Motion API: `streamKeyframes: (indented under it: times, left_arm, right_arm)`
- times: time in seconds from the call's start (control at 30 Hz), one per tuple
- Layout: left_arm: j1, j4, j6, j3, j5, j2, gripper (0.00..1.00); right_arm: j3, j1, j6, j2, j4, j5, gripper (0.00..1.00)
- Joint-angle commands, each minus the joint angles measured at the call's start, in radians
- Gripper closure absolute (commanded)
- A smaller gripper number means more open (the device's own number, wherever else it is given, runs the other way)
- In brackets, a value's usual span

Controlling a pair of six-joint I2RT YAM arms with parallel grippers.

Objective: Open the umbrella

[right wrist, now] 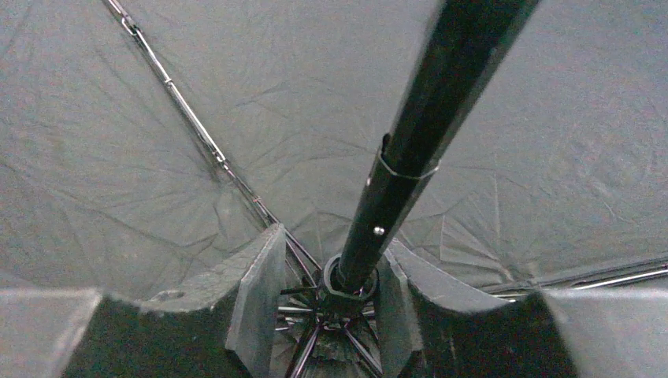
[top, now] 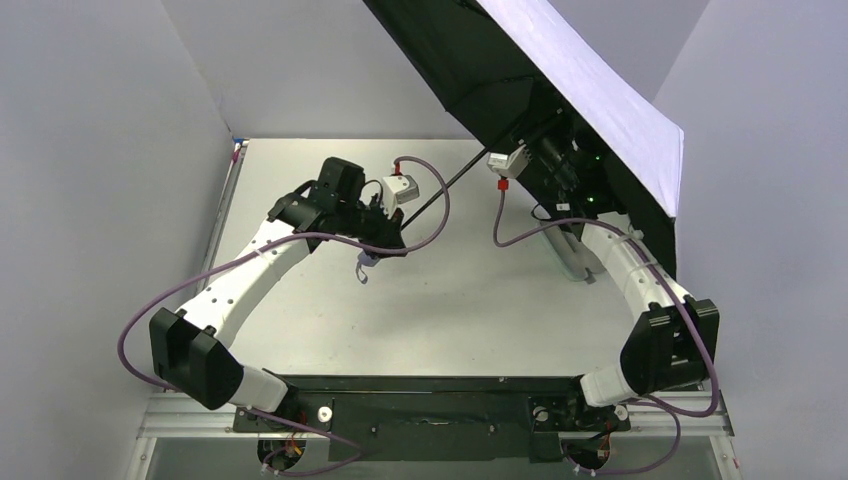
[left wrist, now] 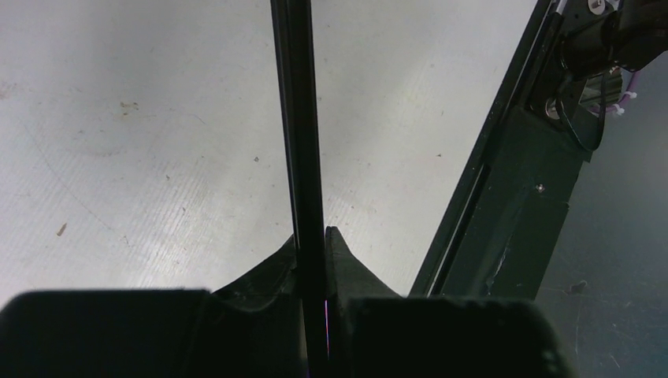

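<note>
Looking down from the overhead camera, I saw the compact folding umbrella [top: 600, 80], pale lavender-white fabric outside and black lining inside, spread wide above the far right corner of the white table [top: 450, 300]. Its thin black shaft [top: 447, 188] slanted down towards the middle of the table. There the left gripper [left wrist: 313, 246] was clamped tight on it, both fingers [left wrist: 346, 260] pressed against the rod. The right gripper [right wrist: 332, 260] sat under the canopy over the table's far right side. Its jaws were parted with the shaft between them, beside the hub of ribs [right wrist: 323, 315], and a gap showed on one side, so it held nothing.
</note>
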Motion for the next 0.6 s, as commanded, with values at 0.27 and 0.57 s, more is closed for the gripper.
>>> streamKeyframes:
  times: [0.27,0.57]
  left_arm:
    - [0.002,-0.133,-0.005,0.021,0.047,-0.006,1.00]
    - [0.001,-0.118,-0.018,0.024,0.047,-0.002,1.00]
  right_arm:
    - [-0.110,0.049,-0.017,-0.094,-0.004,0.205,0.48]
    - [-0.151,0.111,-0.025,-0.105,-0.027,0.191,0.38]
